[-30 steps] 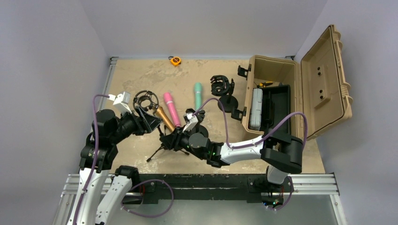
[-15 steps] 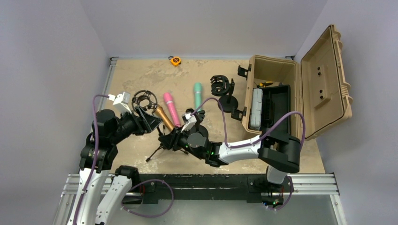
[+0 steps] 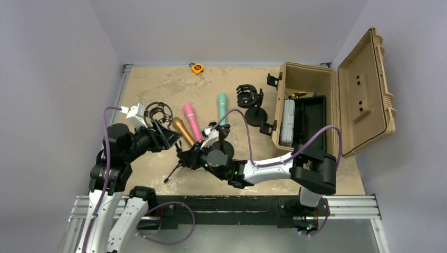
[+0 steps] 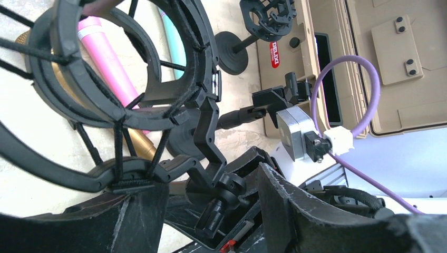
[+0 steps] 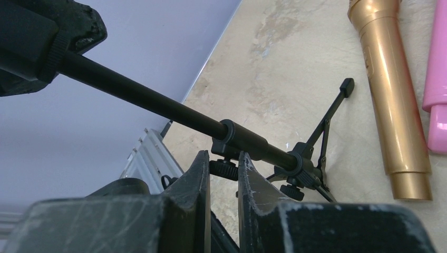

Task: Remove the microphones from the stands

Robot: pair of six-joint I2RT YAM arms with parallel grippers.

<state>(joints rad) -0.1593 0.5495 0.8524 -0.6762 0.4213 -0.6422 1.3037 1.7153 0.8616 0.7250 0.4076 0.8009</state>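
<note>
The black tripod stand (image 3: 176, 168) leans, its pole (image 5: 158, 105) rising toward the shock mount (image 3: 159, 112) at its top. My left gripper (image 3: 162, 136) is partly open around the mount's bracket and swivel (image 4: 211, 158). The mount's ring (image 4: 142, 113) has nothing inside it. My right gripper (image 5: 224, 161) is shut on the small knob (image 5: 224, 169) under the pole's clamp collar, just above the tripod legs (image 5: 316, 153). A gold microphone (image 3: 183, 132) lies on the table beside the mount. A pink microphone (image 3: 192, 122) and a teal microphone (image 3: 222, 107) lie beyond it.
A second shock mount (image 3: 249, 96) on a round-base stand (image 3: 256, 116) stands left of the open tan case (image 3: 316, 79). An orange tape measure (image 3: 196, 68) lies at the table's far edge. The right arm's purple cable (image 3: 248, 132) arcs over the middle.
The right gripper's jaws have closed on the knob and that arm has shifted slightly left. The shock mount has edged left.
</note>
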